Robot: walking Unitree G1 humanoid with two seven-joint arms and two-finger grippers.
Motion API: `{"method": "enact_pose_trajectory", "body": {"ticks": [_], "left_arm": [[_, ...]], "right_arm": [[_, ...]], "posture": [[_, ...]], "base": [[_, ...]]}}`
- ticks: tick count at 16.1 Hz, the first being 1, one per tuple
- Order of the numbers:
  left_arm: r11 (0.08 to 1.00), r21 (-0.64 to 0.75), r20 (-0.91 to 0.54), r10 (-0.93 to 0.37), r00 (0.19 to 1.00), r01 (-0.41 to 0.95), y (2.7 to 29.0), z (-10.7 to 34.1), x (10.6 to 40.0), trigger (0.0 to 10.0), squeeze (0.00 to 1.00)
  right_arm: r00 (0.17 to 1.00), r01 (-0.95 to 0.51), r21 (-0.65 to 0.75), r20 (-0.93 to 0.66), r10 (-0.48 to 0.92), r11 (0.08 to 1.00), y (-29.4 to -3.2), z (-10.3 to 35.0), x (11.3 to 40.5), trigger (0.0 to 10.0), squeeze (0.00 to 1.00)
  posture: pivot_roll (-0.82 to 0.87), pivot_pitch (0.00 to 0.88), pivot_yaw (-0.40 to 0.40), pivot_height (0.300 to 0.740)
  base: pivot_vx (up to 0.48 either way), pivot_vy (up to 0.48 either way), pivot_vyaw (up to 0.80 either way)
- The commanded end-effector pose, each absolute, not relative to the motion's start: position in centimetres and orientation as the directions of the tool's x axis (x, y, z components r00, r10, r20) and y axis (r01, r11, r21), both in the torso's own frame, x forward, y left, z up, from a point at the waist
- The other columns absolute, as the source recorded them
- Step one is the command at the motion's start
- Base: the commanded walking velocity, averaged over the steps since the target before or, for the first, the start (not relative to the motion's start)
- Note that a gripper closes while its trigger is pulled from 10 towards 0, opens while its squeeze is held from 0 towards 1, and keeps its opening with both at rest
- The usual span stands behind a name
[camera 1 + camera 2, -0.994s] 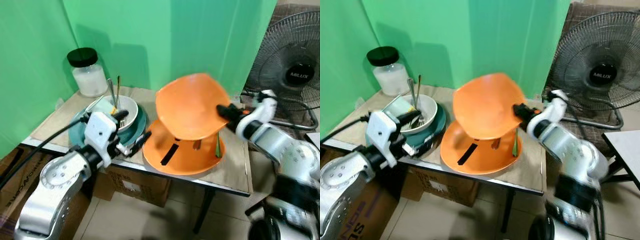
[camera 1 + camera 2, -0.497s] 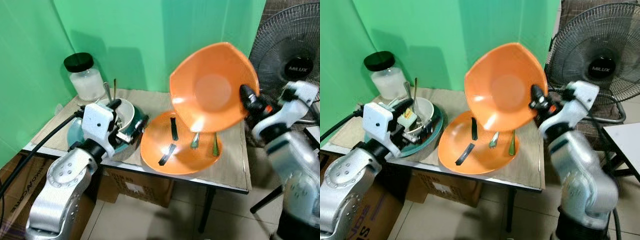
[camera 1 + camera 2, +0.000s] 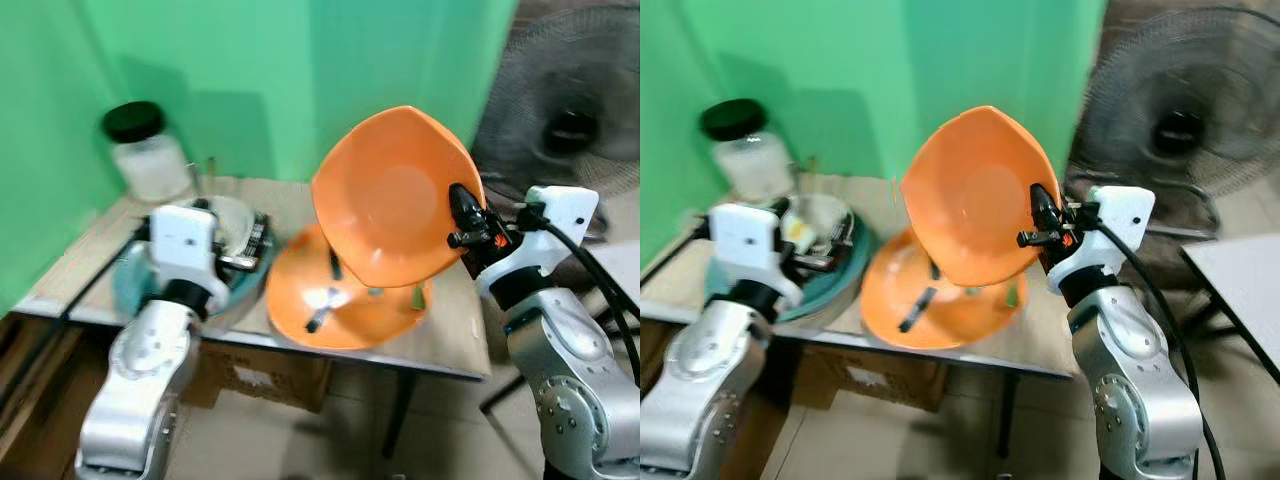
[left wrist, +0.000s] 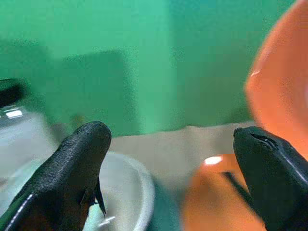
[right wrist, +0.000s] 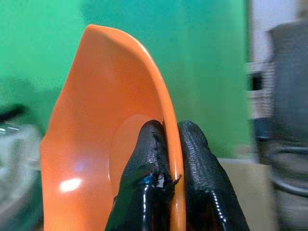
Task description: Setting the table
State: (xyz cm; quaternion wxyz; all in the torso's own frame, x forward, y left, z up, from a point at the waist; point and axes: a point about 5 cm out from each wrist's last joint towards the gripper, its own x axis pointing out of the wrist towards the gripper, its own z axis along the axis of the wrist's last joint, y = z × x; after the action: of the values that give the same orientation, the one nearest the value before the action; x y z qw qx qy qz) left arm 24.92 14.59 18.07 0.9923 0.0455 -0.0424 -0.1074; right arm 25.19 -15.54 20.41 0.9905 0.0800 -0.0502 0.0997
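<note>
An orange bowl [image 3: 393, 195] hangs tilted in the air above the table, its hollow facing me. My right gripper [image 3: 462, 214] is shut on the bowl's right rim, and the two black fingers [image 5: 154, 159] pinch the rim [image 5: 169, 125] between them. Below it an orange plate [image 3: 300, 300] lies on the table with several pieces of cutlery [image 3: 322, 299] on it. To the left a white bowl [image 3: 232, 215] with utensils sits on a teal plate [image 3: 130, 285]. My left gripper [image 4: 173, 159] is open beside the white bowl [image 4: 130, 192], holding nothing.
A glass jar with a black lid [image 3: 140, 155] stands at the table's back left by the green backdrop. A floor fan [image 3: 575, 120] stands to the right of the table. A cardboard box [image 3: 255, 375] sits under the table. The table's front edge [image 3: 440, 362] is near my arms.
The camera has shifted and the picture is blurred. My right gripper has brought the orange bowl higher above the orange plate. My left arm stays by the white bowl.
</note>
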Motion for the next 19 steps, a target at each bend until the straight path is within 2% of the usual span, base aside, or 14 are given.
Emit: {"method": "enact_pose_trajectory", "body": {"ticks": [1, 6, 11, 15, 19], "left_arm": [[0.977, 0.106, 0.087, -0.193, 0.977, 0.183, 14.8, 18.4, 24.7, 10.0, 0.0], [0.986, 0.131, 0.071, -0.115, 0.991, 0.105, 16.3, 18.6, 23.1, 10.0, 0.0], [0.978, 0.142, 0.054, -0.162, 0.985, 0.153, 16.0, 18.7, 23.6, 10.0, 0.0], [0.979, 0.114, 0.072, -0.175, 0.982, 0.166, 15.0, 18.8, 24.5, 10.0, 0.0], [0.983, 0.097, 0.06, -0.161, 0.985, 0.155, 15.3, 18.6, 24.2, 10.0, 0.0]], "right_arm": [[0.97, -0.197, 0.137, 0.169, 0.173, 0.971, -15.5, 21.4, 25.2, 10.0, 0.0], [0.968, -0.229, 0.156, 0.143, 0.207, 0.961, -14.6, 21.0, 24.7, 10.0, 0.0], [0.975, -0.203, 0.149, 0.124, 0.185, 0.968, -15.0, 20.6, 24.3, 10.0, 0.0], [0.974, -0.204, 0.144, 0.128, 0.186, 0.968, -15.3, 21.1, 24.6, 10.0, 0.0], [0.975, -0.205, 0.111, 0.115, 0.192, 0.972, -15.3, 21.0, 24.4, 10.0, 0.0]], "posture": [[-0.08, 0.0, 0.055, 0.74], [-0.05, 0.003, 0.018, 0.74], [-0.08, 0.003, 0.055, 0.74], [-0.12, 0.005, 0.039, 0.74], [-0.1, 0.015, 0.025, 0.74]], "base": [[0.0, 0.0, -0.8], [0.0, 0.0, -0.8], [0.0, 0.0, -0.8], [0.0, 0.0, -0.8], [0.0, 0.0, -0.8]]}}
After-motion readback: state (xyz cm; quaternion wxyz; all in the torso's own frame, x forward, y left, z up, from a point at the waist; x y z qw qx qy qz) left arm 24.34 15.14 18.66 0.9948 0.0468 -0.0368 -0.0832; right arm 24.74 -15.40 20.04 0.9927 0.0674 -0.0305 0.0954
